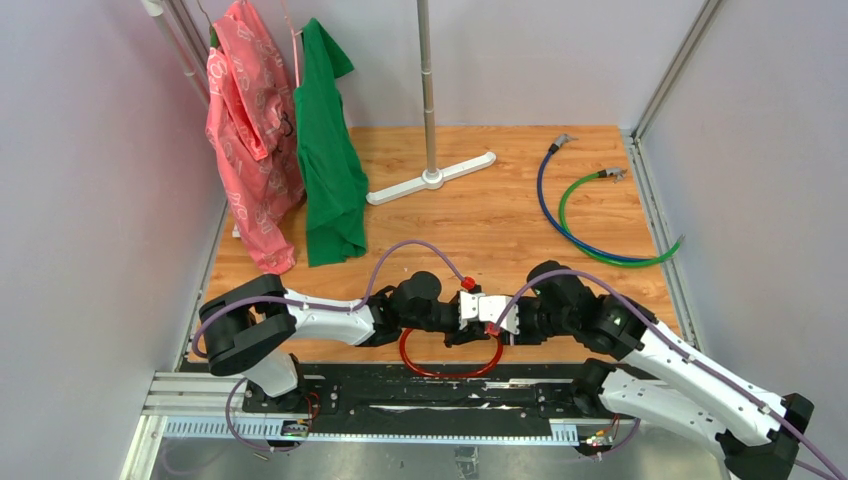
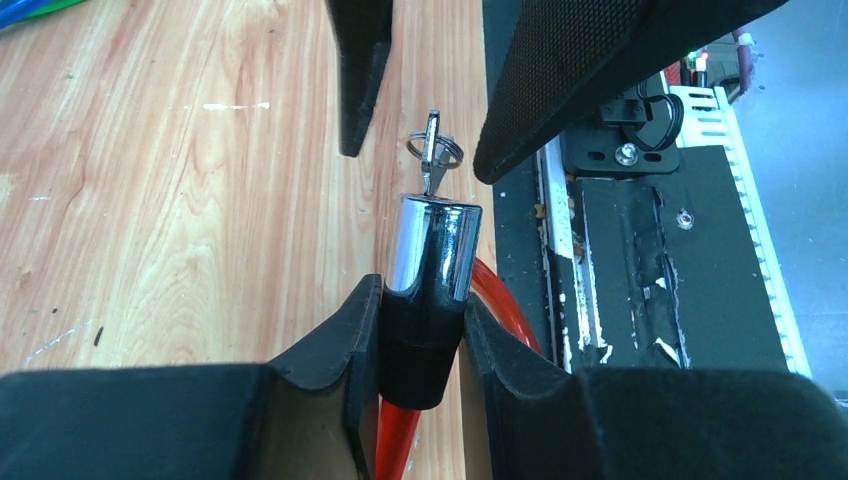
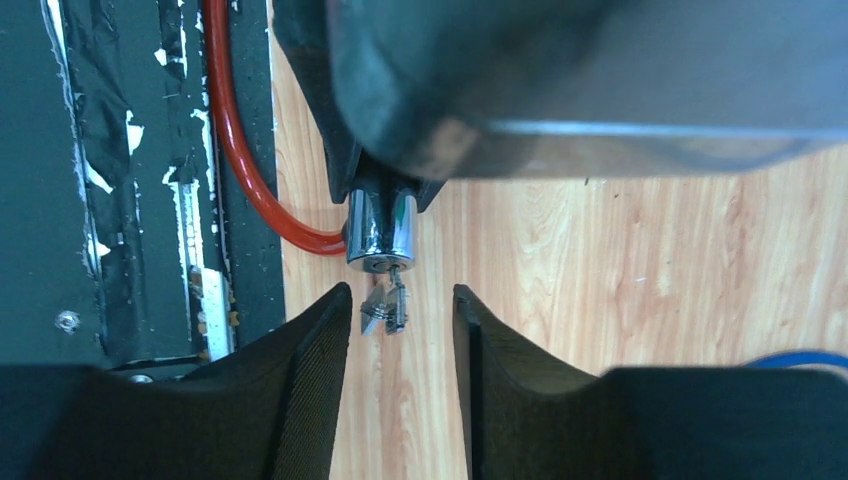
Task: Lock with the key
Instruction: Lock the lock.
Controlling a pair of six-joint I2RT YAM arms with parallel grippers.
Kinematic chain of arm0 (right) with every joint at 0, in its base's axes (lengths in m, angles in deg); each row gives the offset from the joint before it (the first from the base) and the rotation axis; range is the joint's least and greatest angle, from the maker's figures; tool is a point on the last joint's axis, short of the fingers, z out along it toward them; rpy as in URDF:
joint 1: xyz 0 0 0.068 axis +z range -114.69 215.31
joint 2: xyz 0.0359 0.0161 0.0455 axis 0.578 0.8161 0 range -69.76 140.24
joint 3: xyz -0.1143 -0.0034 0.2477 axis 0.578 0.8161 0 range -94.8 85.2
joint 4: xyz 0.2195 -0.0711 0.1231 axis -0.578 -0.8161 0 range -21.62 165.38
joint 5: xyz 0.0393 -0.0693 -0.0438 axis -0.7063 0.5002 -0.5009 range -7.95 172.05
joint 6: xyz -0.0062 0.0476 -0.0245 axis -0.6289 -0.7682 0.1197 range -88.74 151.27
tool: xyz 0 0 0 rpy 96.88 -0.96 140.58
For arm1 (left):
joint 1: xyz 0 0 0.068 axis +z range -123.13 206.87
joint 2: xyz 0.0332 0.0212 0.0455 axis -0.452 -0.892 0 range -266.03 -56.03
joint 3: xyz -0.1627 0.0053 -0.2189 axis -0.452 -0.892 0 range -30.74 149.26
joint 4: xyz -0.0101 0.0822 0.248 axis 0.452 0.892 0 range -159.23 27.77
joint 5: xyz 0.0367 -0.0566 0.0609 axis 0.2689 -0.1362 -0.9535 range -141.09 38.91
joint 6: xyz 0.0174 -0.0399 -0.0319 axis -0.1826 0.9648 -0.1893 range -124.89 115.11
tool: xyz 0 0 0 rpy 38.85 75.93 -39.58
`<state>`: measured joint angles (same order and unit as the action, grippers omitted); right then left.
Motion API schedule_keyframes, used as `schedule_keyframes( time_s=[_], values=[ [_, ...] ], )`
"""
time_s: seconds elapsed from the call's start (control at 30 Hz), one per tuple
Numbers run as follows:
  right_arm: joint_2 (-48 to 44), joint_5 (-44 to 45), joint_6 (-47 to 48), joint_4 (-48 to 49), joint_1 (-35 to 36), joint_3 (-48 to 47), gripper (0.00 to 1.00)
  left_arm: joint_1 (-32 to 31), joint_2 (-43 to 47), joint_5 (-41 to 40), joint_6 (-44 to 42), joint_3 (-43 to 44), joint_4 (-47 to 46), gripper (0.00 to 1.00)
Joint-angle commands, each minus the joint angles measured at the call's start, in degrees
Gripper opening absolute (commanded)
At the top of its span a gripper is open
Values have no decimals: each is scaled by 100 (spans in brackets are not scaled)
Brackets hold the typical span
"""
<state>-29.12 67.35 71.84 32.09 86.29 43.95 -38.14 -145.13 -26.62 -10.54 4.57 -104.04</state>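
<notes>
A red cable lock [image 1: 450, 370] loops at the table's near edge. My left gripper [image 2: 420, 330] is shut on its black-and-chrome lock cylinder [image 2: 432, 250], held above the wood. The tiny silvery key [image 2: 433, 150] sticks out of the cylinder's end, with a small ring on it. In the right wrist view the key [image 3: 388, 305] hangs from the cylinder [image 3: 380, 235] between my right gripper's open fingers [image 3: 320, 340]; neither finger touches it. My right gripper [image 3: 398, 310] faces the left one, tip to tip, in the top view [image 1: 490, 312].
A blue cable [image 1: 545, 200] and a green cable [image 1: 610, 250] lie at the back right. A stand's white base [image 1: 432, 178] is at the back centre; pink [image 1: 245, 130] and green [image 1: 328, 150] clothes hang at the back left. A black rail [image 1: 400, 390] runs along the near edge.
</notes>
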Motion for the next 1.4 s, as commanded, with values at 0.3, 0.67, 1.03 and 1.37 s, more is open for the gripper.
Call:
schedule_keyframes(
  time_s=[0.3,0.67,1.03,1.37],
  values=[
    [207,-325,-354,-157,-67,-483,30,-73,-20,309,-6,-107,308,0],
    [104,-215,-175,-369,-62,-211,29,-73,-17,312,-6,-115,300,0],
    [126,-161,-226,-215,-63,-86,22,-73,-26,367,-23,-127,293,0],
    [129,-129,-164,-289,-62,2,19,-73,-28,385,-24,-130,288,0]
  ],
)
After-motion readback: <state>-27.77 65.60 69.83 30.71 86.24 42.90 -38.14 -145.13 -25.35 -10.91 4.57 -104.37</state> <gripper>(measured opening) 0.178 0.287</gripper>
